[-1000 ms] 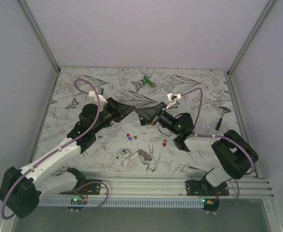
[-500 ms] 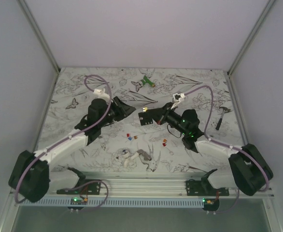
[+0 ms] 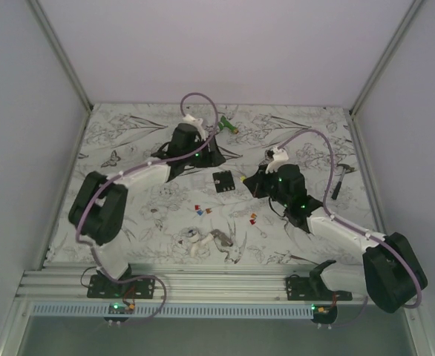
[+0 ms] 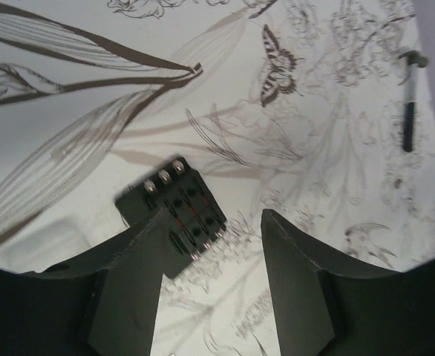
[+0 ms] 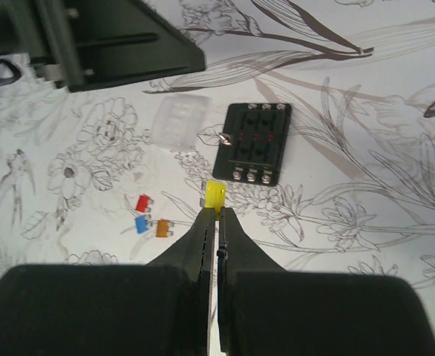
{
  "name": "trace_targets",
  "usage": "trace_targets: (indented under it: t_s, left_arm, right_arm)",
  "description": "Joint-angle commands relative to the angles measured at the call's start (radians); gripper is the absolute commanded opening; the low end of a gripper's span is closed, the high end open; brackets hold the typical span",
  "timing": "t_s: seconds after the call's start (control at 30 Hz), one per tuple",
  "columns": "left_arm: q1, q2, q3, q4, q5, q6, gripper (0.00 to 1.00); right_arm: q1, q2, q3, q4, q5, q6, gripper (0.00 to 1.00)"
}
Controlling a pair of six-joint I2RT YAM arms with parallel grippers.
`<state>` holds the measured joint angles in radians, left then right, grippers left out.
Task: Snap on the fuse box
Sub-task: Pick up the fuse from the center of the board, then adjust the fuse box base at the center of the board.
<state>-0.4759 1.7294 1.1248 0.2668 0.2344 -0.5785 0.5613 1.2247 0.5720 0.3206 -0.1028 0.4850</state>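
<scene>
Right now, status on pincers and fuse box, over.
Left pincer open, empty, by fuse box. Right pincer shut on yellow fuse, short of box. Clear cover lies beside box, not on it.

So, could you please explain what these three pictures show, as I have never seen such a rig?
Two robot arms are bolted at a table's near edge, each ending in a two-finger gripper. One picture looks down from above and behind them; the other two come from a camera on each wrist, so its own dark fingers show at the bottom. On the flower-printed table lie a black fuse box, small coloured fuses, a clear cover, a green object and a white-and-grey clump. The left gripper is open and empty, near the fuse box. The right gripper is shut, pinching a yellow fuse.
</scene>
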Motion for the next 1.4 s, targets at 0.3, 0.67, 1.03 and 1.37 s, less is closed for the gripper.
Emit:
trace_targets:
  t_s: [0.3,0.67,1.03,1.37]
  left_arm:
    - [-0.001,0.353,0.310,-0.230,0.102,0.183,0.54]
    - [-0.021,0.362,0.262,-0.253,0.256,0.120,0.49]
    - [-0.071,0.255,0.135,-0.247,0.259,-0.010,0.49]
    - [-0.070,0.034,0.008,-0.238,0.126,-0.056,0.55]
  right_arm:
    - [-0.009,0.012,0.097,-0.181,0.096,-0.100,0.00]
    - [-0.009,0.034,0.156,-0.287,0.103,-0.136,0.00]
    - [0.041,0.108,0.239,-0.414,0.151,-0.189,0.00]
    - [0.096,0.235,0.342,-0.510,0.219,-0.256,0.00]
